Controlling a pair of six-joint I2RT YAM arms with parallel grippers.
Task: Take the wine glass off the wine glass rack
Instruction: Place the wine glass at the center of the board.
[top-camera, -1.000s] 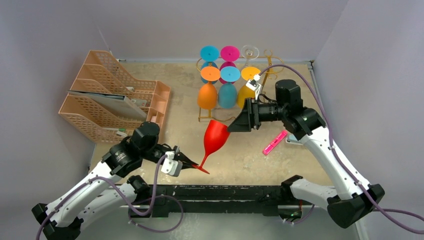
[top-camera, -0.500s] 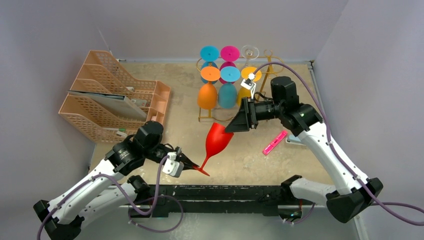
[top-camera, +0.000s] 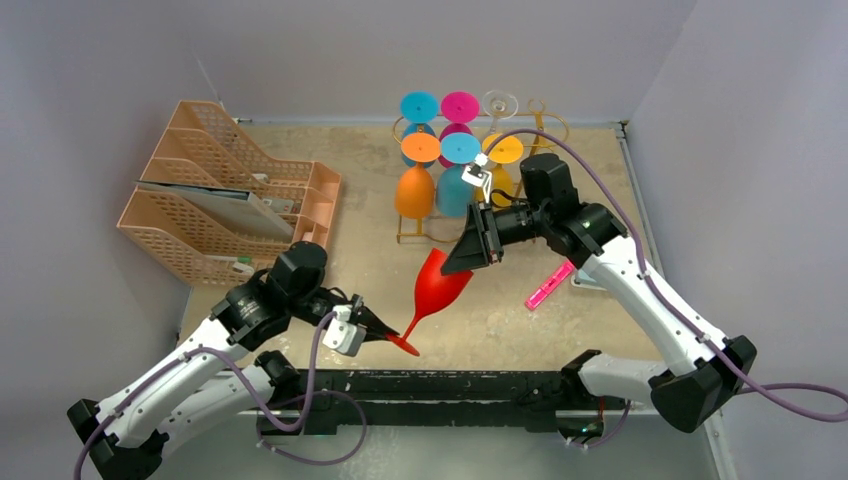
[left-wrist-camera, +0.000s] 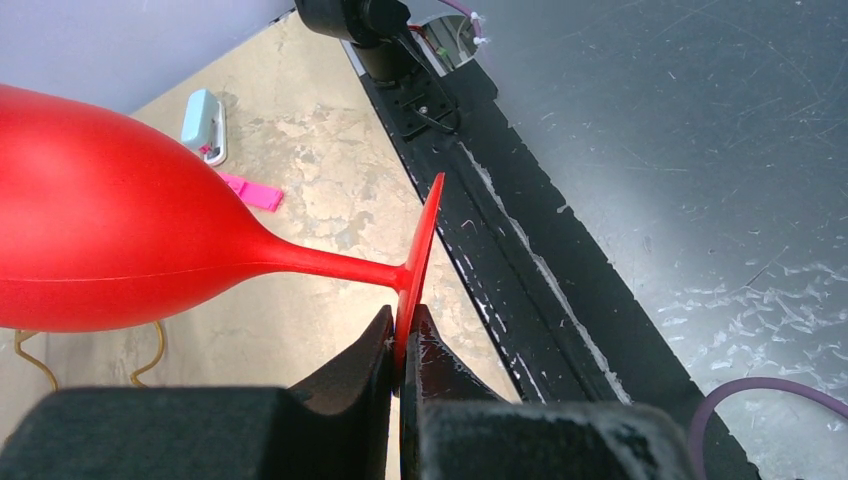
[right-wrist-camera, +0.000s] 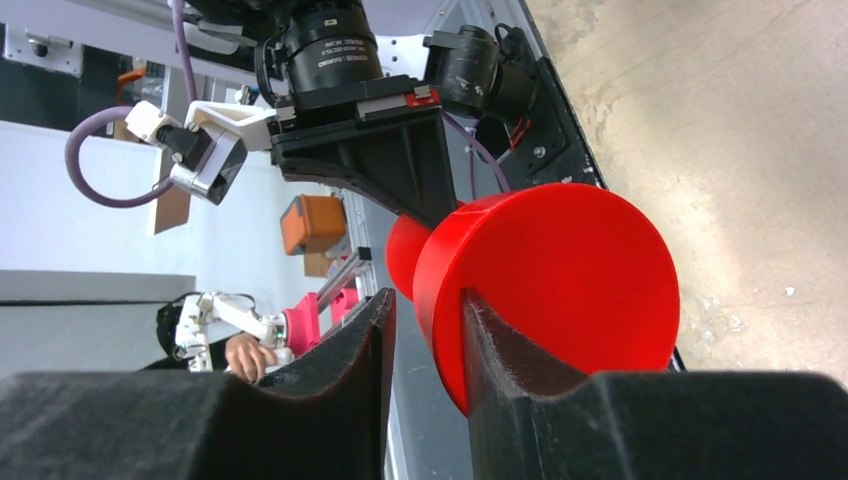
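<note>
A red wine glass (top-camera: 438, 283) hangs tilted in the air in front of the gold wire rack (top-camera: 545, 120), clear of it. My left gripper (top-camera: 385, 335) is shut on the edge of its foot (left-wrist-camera: 420, 240), seen edge-on in the left wrist view (left-wrist-camera: 405, 335). My right gripper (top-camera: 455, 262) sits at the bowl's rim (right-wrist-camera: 560, 280). One finger is inside the bowl and the other is outside with a small gap, so it is open (right-wrist-camera: 425, 310). Orange (top-camera: 414, 190), teal (top-camera: 455, 190) and yellow (top-camera: 497, 185) glasses hang upside down on the rack, with more behind.
Peach mesh file trays (top-camera: 230, 190) stand at the left. A pink flat object (top-camera: 550, 285) and a small light-blue item (left-wrist-camera: 203, 115) lie on the table to the right. A black rail (top-camera: 450, 385) runs along the near edge under the glass's foot.
My right arm has swung left and slightly nearer, staying at the rim. The bowl has shifted a little with it. The left gripper and the foot have stayed put.
</note>
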